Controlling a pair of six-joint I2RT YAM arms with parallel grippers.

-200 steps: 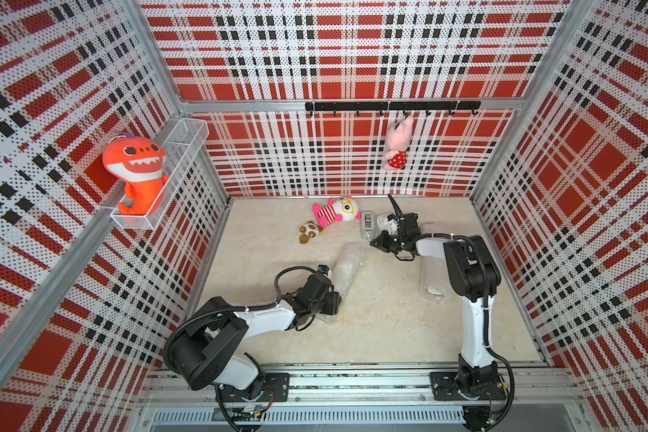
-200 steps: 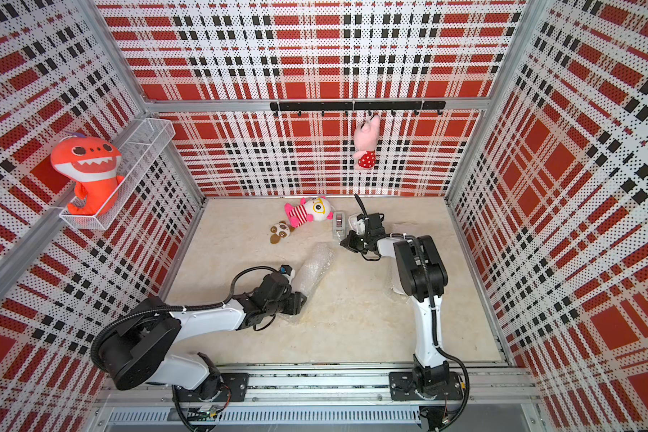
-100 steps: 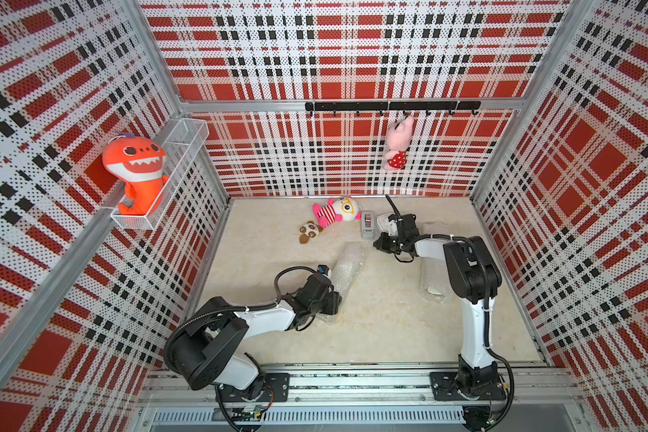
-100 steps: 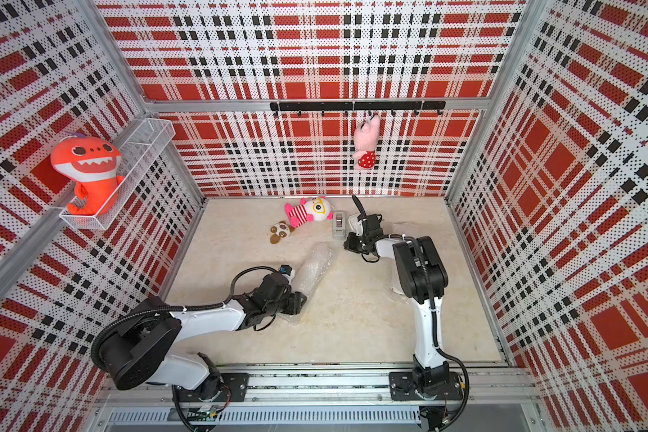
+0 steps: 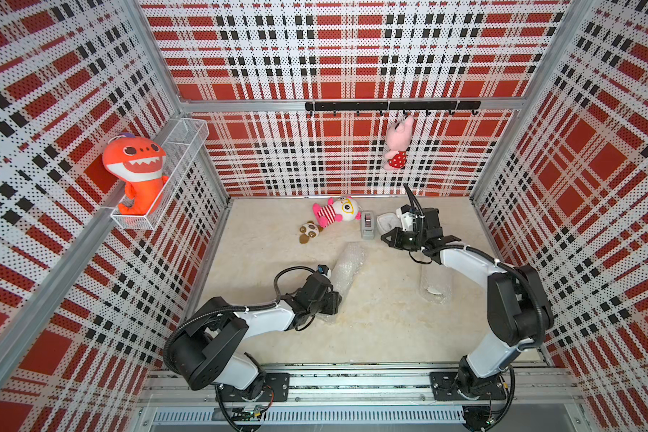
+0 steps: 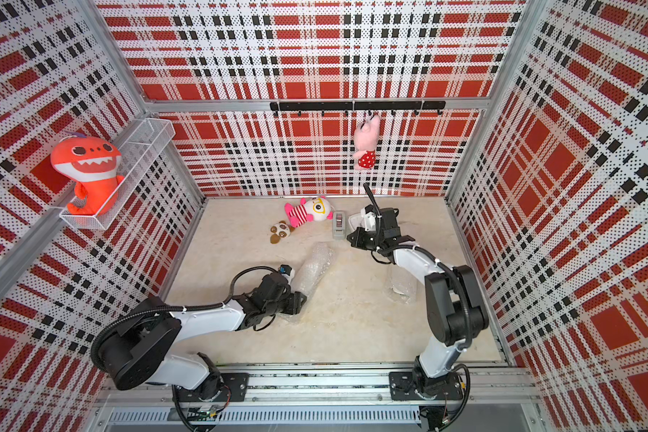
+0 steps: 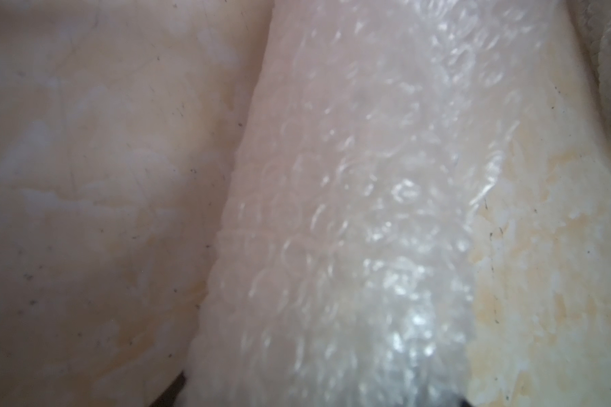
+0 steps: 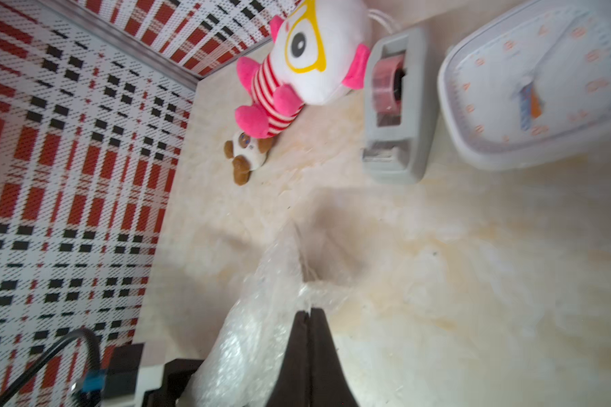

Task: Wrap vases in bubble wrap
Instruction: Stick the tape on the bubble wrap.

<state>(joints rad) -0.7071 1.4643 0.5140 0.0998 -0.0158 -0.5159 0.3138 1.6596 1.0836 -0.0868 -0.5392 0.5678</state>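
Observation:
A long roll of bubble wrap [image 5: 347,267] lies slanted at mid floor, and whatever is inside it is hidden. My left gripper [image 5: 332,301] is closed around the roll's near end. In the left wrist view the bubbled roll [image 7: 350,229] fills the space between the jaws. A second bubble wrap bundle [image 5: 434,284] lies beside my right forearm, and a white vase [image 5: 435,290] shows through it. My right gripper [image 5: 387,237] hovers just past the roll's far end with its fingertips [image 8: 302,320] pressed shut. Clear film [image 8: 290,267] reaches up to the tips, but I cannot tell whether it is pinched.
A grey tape dispenser [image 5: 367,224] and a white square clock [image 5: 388,220] sit just behind the right gripper. A pink-striped plush [image 5: 335,211] and a small brown plush [image 5: 309,232] lie by the back wall. An orange shark [image 5: 135,168] sits in a wall basket, and a pink pig [image 5: 397,142] hangs from the hook rail.
The right wrist has lifted well up and shifted a little near the tape dispenser, still shut. The left arm and the roll have not moved.

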